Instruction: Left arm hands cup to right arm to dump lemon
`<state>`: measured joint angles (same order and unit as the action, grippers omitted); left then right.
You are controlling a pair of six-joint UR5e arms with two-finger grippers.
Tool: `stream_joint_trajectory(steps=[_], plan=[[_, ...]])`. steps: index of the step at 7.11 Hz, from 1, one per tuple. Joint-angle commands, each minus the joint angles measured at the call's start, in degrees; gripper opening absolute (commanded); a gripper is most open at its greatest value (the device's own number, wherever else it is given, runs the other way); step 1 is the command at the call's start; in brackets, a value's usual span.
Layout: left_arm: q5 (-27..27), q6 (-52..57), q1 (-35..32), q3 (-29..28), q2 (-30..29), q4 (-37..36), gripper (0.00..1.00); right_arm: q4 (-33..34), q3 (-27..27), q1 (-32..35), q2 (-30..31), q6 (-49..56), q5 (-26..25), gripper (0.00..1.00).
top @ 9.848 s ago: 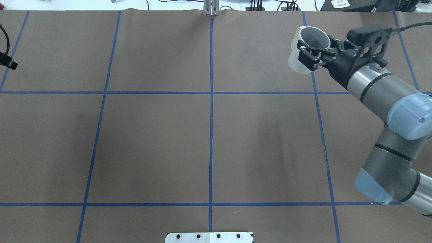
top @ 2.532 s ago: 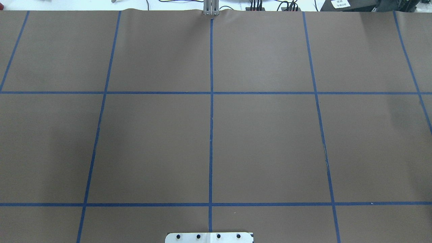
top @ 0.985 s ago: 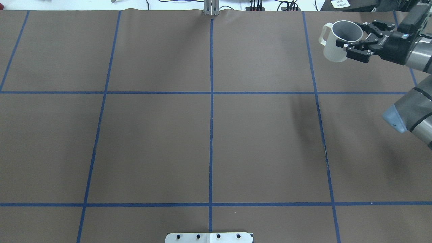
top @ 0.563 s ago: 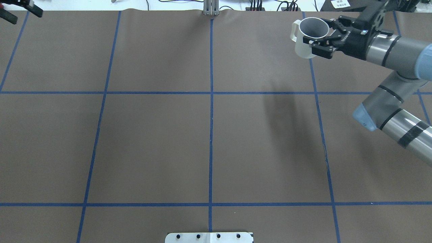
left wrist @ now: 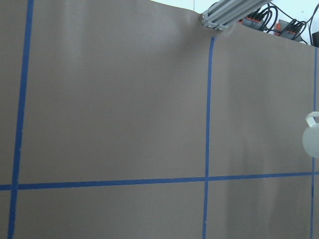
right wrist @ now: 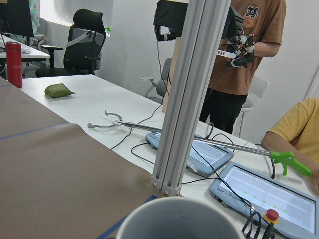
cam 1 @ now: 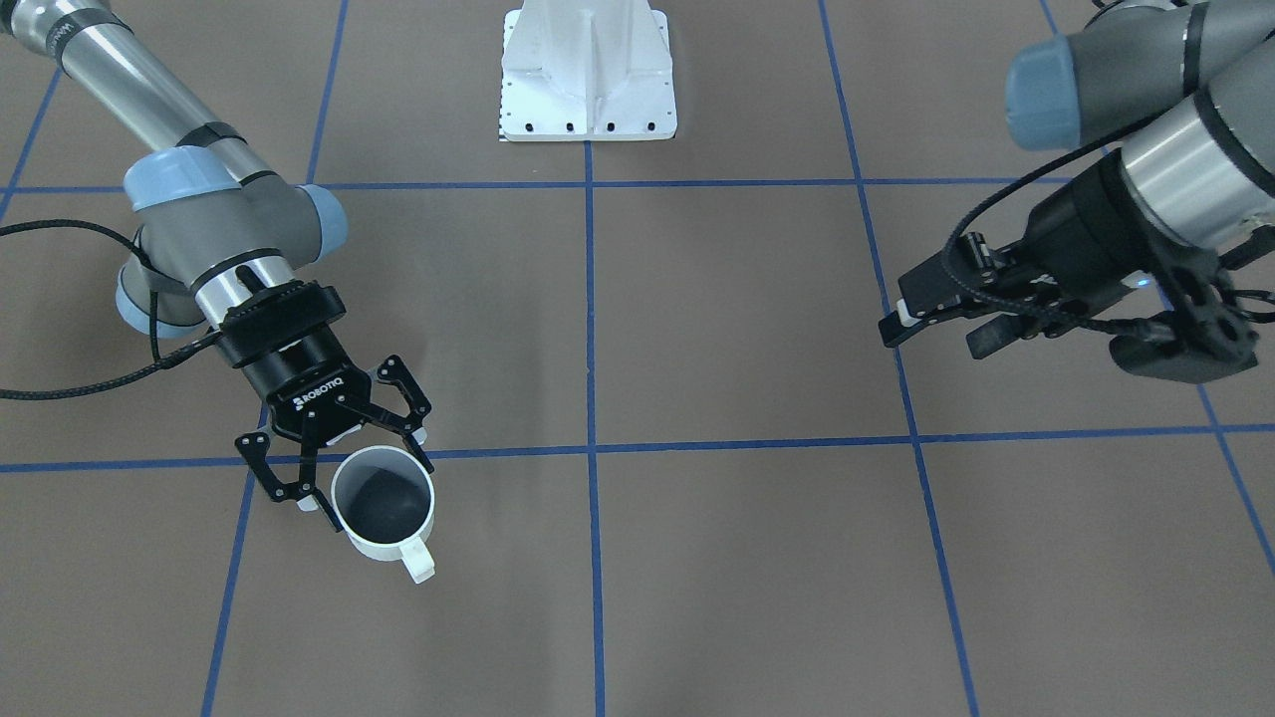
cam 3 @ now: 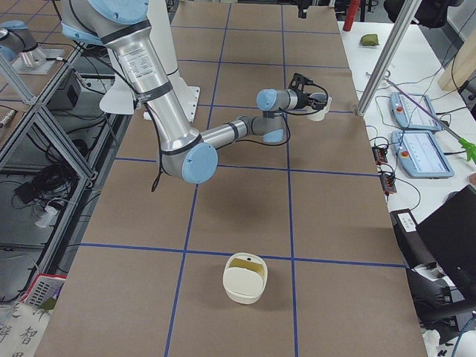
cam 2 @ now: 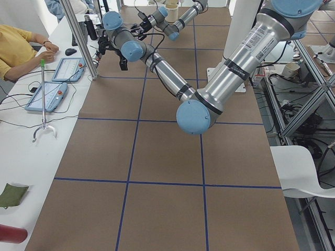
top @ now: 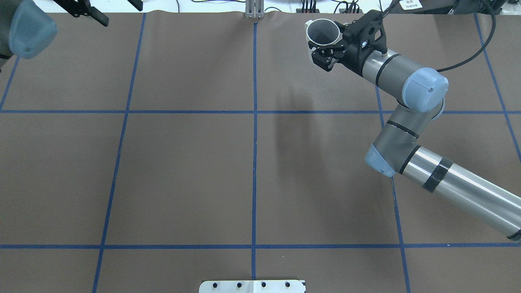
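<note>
My right gripper (top: 325, 51) is shut on the white cup (top: 322, 32) and holds it upright above the far right part of the table. In the front view the gripper (cam 1: 364, 468) clasps the cup (cam 1: 383, 495) from the side, with the handle pointing away from the wrist. The cup's inside looks dark grey, and no lemon shows in it. The cup's rim fills the bottom of the right wrist view (right wrist: 179, 219). My left gripper (top: 122, 15) is open and empty at the far left, also seen in the front view (cam 1: 931, 337).
Brown table cover (top: 183, 162) with a blue tape grid. White robot base (cam 1: 588, 75) at the near edge. A cream bowl (cam 3: 245, 277) with a yellowish inside stands near the table's right end. Operators, tablets and a metal post (cam 3: 387, 56) line the far side.
My right gripper has carried the cup leftward along the far edge. My left arm has come further into view at the far left corner.
</note>
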<state>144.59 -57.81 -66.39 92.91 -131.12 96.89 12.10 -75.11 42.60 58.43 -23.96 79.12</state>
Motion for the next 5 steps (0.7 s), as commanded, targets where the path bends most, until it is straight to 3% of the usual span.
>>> stream_joint_trajectory(steps=[1, 3, 5], plan=[[-6.4, -7.9, 5.4, -3.4, -6.7, 0.1, 1.0, 4.0, -0.7, -2.0, -3.1, 0.1, -2.5, 0.0], [-11.2, -10.5, 9.0, -5.5, -8.6, 1.9, 1.0, 10.5, -5.5, -5.2, -3.6, 0.4, -8.3, 0.0], [-12.4, -15.1, 11.3, -8.0, -8.7, 8.6, 1.0, 11.6, -6.1, -9.1, -5.1, 0.5, -12.2, 0.0]])
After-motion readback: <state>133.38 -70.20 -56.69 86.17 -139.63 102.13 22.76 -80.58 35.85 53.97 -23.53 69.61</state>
